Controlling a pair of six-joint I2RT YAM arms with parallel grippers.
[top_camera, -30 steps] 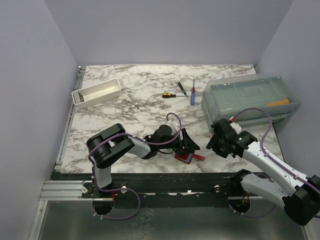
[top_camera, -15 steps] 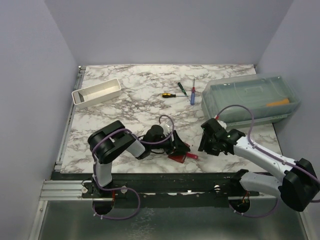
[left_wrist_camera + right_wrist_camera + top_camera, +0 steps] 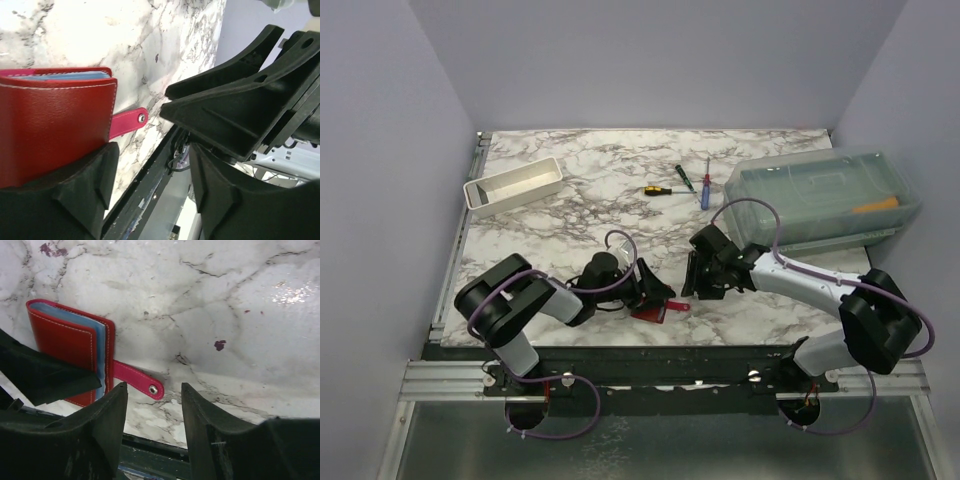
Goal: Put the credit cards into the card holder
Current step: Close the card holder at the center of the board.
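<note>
Both arms have swung toward the robot's left since a second ago. The right arm has also reached in from beside the clear box, and the red card holder (image 3: 650, 312) has slid left along the front of the marble table (image 3: 580, 200) with the left gripper.

The card holder now lies flat and folded shut near the table's front edge, between the two grippers. Its pink strap tab (image 3: 137, 380) sticks out from the opening edge and points to the robot's right, toward the right gripper, roughly along the table's front edge. The metal snap (image 3: 153, 389) at the tab's tip faces up. The top view is too small to tell the body's own long axis. Pale blue edges show between the covers; I cannot tell whether these are cards.

The left gripper (image 3: 152, 150) has its jaws apart, with one finger (image 3: 85, 190) lying over the near edge of the red cover and nothing between the two. The right gripper (image 3: 153, 387) also has its jaws apart and holds nothing, its tips just beside the strap's end.
</note>
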